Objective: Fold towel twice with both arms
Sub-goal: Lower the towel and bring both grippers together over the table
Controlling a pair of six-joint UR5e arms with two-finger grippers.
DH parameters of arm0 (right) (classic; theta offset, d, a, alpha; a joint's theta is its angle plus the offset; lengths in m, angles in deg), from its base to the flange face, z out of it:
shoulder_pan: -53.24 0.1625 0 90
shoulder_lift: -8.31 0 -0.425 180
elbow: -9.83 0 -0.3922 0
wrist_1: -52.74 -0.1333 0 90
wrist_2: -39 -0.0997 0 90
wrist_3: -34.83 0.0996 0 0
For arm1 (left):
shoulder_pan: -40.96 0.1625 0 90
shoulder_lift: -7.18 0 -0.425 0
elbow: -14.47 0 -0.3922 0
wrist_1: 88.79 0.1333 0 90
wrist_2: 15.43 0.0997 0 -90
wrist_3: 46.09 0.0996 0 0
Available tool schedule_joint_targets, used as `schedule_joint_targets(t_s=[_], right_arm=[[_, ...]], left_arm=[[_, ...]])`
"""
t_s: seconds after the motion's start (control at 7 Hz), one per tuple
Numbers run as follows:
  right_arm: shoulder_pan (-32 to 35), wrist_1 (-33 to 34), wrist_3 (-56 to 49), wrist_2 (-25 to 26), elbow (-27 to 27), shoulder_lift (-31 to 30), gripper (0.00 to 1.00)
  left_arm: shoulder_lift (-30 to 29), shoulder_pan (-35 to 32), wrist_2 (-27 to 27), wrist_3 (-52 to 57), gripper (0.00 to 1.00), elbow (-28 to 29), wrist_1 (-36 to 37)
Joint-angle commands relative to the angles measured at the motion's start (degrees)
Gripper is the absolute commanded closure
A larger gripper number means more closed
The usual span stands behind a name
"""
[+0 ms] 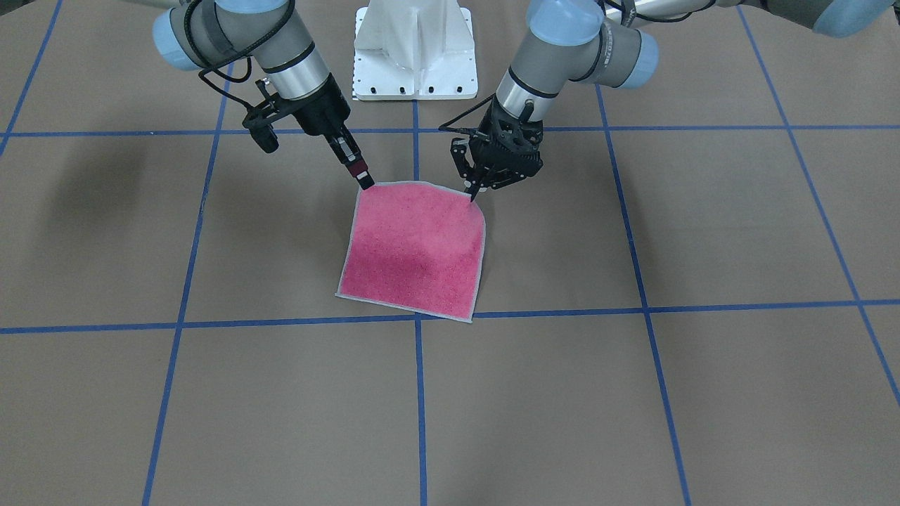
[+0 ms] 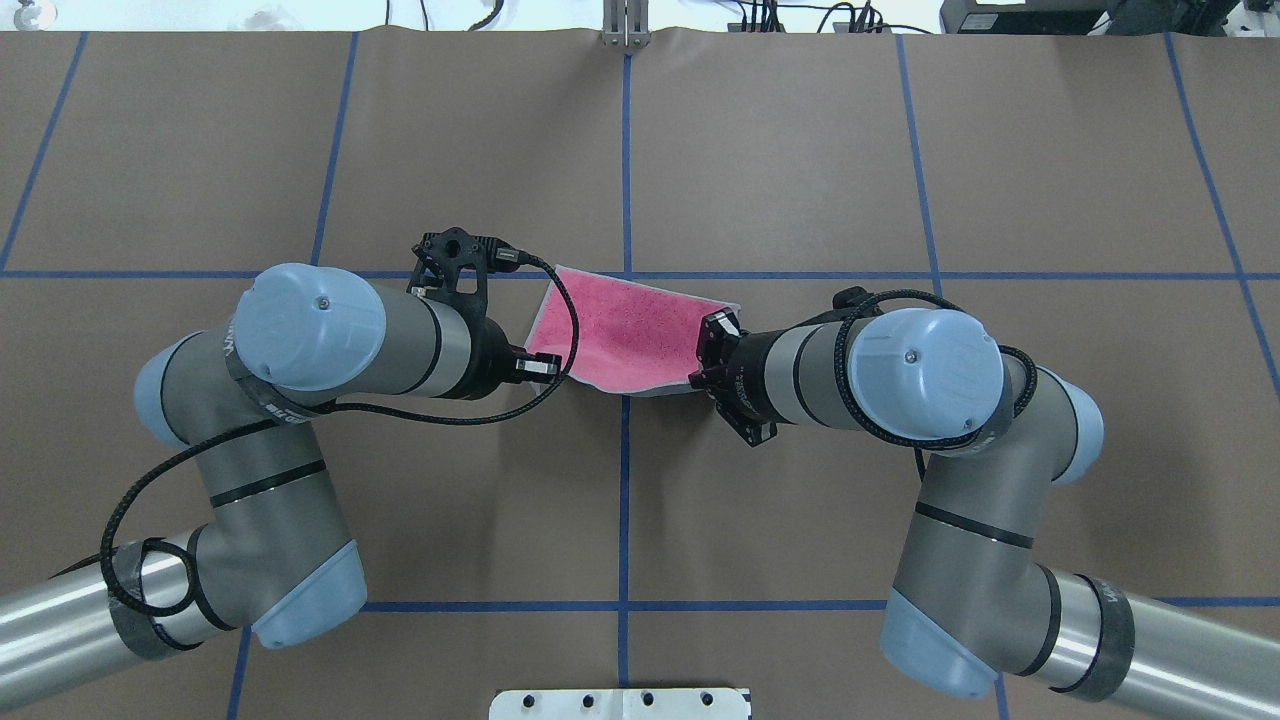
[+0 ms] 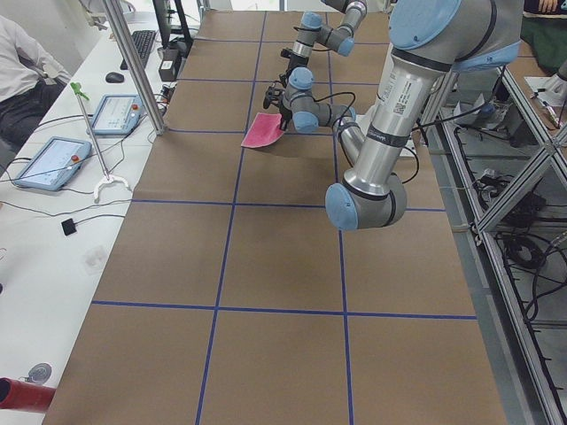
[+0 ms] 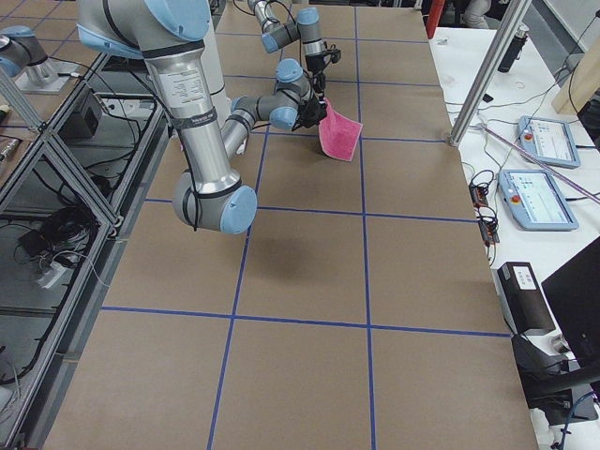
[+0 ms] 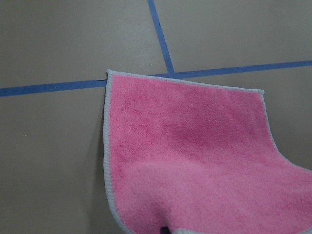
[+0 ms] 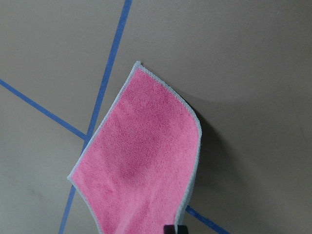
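First fold under way; neither fold finished yet.
Left fingers (image 1: 473,190) and right fingers (image 1: 365,180) each pinch a robot-side corner of the towel (image 1: 415,246), lifted pink face up; its far edge rests on the bench (image 1: 703,393).

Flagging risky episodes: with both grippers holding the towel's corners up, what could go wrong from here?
The left gripper and right gripper each pinch only a corner tip of the towel, so one may slip out. The far edge rests loose on the table; it could drag, leaving the fold skewed.
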Motion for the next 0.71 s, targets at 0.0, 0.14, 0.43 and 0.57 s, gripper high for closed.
schedule_joint_targets(t_s=[0.0, 0.14, 0.43, 0.57], right_arm=[[-0.1, -0.1, -0.6, 0.0, 0.1, 0.3, 1.0], [0.1, -0.2, -1.9, 0.3, 0.1, 0.3, 1.0], [0.7, -0.2, -2.4, 1.0, 0.5, 0.4, 1.0], [1.0, -0.2, -2.4, 1.0, 0.8, 0.4, 1.0]], left_arm=[[-0.1, 0.0, 0.3, -0.3, 1.0, 0.1, 0.1], [-0.1, -0.5, 0.5, -0.4, 1.0, 0.4, 0.1], [-0.3, -2.2, 0.4, -0.4, 1.0, 0.6, 0.2], [-1.9, -2.8, 0.4, -0.4, 1.0, 1.4, 1.7]])
